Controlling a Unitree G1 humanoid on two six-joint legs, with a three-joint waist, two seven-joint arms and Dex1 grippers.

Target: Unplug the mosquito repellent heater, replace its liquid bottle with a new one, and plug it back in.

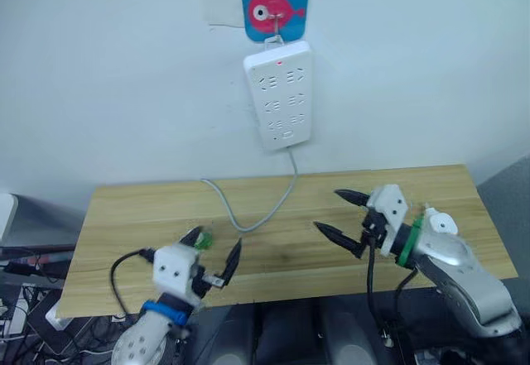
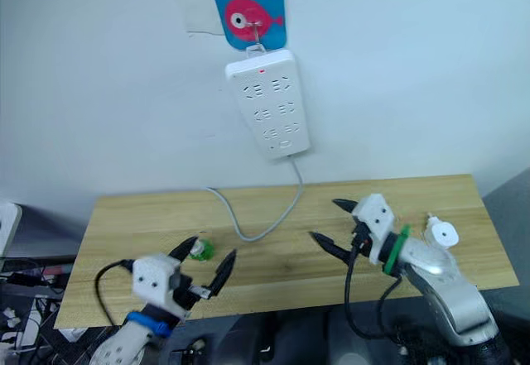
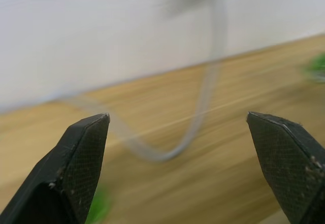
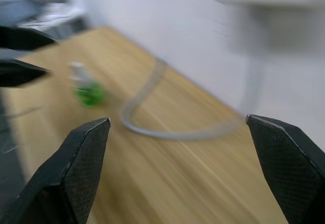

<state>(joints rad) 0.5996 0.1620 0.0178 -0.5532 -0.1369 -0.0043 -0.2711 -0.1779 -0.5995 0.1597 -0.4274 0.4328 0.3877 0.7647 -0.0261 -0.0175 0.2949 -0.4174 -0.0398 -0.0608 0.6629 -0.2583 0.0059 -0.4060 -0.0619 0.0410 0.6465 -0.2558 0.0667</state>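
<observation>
A small white rounded heater (image 2: 443, 235) lies on the wooden table (image 1: 281, 257) at the right, close behind my right wrist and not plugged in. A small bottle with a green base (image 2: 201, 250) stands near the table's front left. My left gripper (image 1: 214, 251) is open just in front of that bottle, with one finger beside it and nothing held. My right gripper (image 1: 344, 216) hangs open and empty over the middle right of the table, pointing left. In the right wrist view the bottle (image 4: 87, 89) shows blurred across the table.
A white power strip (image 1: 279, 93) hangs on the wall from a blue fish hook (image 1: 275, 5), its sockets bare and a red light on. Its grey cable (image 1: 257, 216) loops down onto the table's middle. Cables and clutter lie off the table's left edge.
</observation>
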